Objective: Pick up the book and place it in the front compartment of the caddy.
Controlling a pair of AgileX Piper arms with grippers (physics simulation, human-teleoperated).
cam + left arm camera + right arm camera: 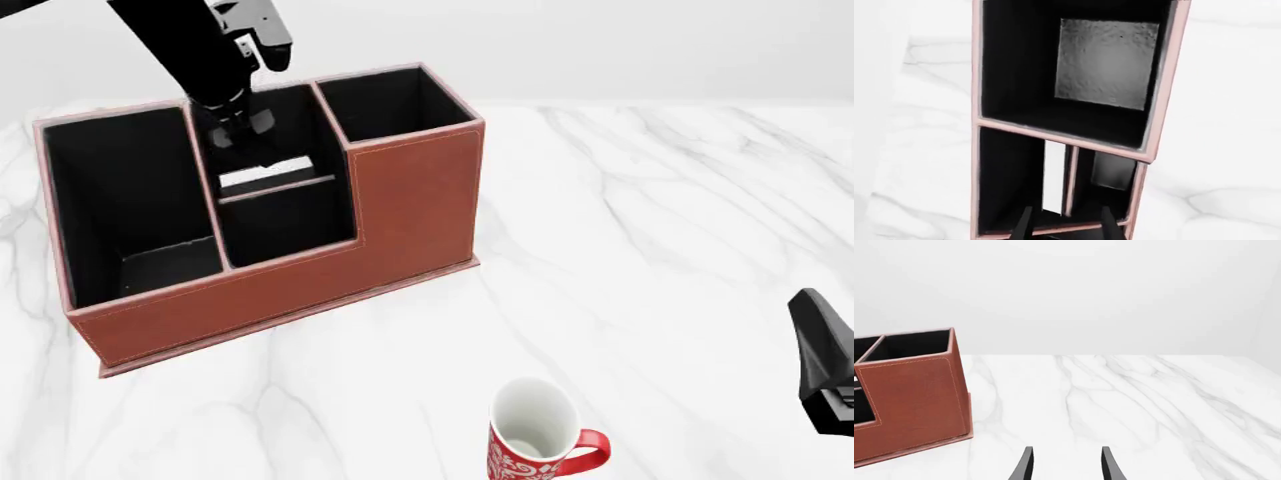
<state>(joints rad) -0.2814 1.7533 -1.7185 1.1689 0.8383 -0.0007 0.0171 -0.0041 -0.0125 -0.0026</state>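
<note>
The reddish-brown caddy (400, 210) stands at the left of the table, and I look down into its black sections in the left wrist view (1161, 90). The book shows only as a white page edge (267, 175), standing upright against the divider between the two middle sections. It seems to be on the divider's far side. In the left wrist view the page edge (1054, 175) stands beside that divider. My left gripper (247, 125) hangs above the middle sections, open (1066, 225), fingers apart and clear of the book. My right gripper (821, 355) is open and empty (1065, 465) at the right.
A white mug with a red pattern (534, 435) stands near the table's front edge, right of the caddy. The caddy's right end (914, 395) shows in the right wrist view. White marble tabletop (667, 230) lies between the caddy and my right arm.
</note>
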